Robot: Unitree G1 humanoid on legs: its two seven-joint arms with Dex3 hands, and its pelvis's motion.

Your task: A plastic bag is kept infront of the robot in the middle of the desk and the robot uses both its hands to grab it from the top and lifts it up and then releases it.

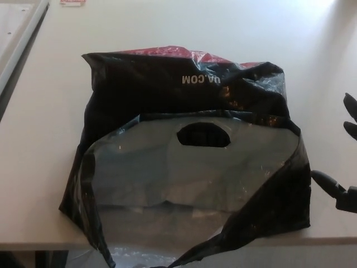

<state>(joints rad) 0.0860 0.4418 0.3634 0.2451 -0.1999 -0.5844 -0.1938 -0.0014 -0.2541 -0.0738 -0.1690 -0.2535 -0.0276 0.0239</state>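
Note:
A black plastic bag (184, 151) lies flat in the middle of the pale desk (167, 28), its open mouth toward me and hanging a little over the front edge. It has a cut-out handle hole (203, 135), white lettering and a red patch along its far edge. My right hand (341, 167) enters at the right border, open, with fingers (350, 114) spread above and a thumb below, just right of the bag and apart from it. My left hand does not show.
A second white table (17, 33) stands at the far left, with a dark gap between it and the desk. A small red and white label (72, 3) lies at the desk's far edge.

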